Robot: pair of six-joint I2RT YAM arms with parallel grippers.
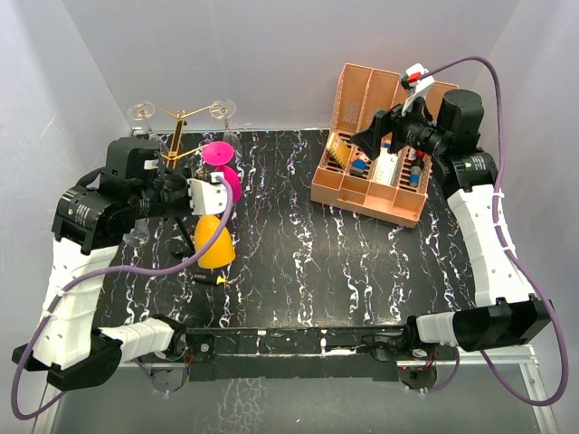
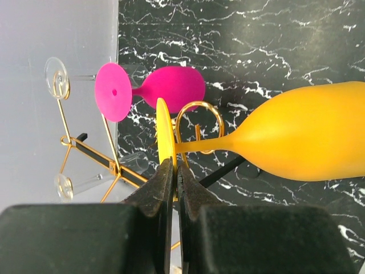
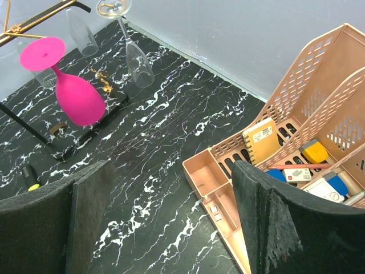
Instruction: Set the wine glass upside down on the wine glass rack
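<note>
Left gripper (image 2: 175, 166) pinches wine glass (image 2: 308, 140) above marbled table (image 2: 256, 45).

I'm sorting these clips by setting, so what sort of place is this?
Likely a robot test booth: plain white walls box in a black marbled table, and a left arm and right arm are bolted to its near edge.

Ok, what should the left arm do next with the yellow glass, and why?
Probably keep the left gripper closed and guide the stem into the rack: it pinches the yellow glass by its foot, bowl down, stem seemingly not yet seated in a gold curl of the rack.
</note>
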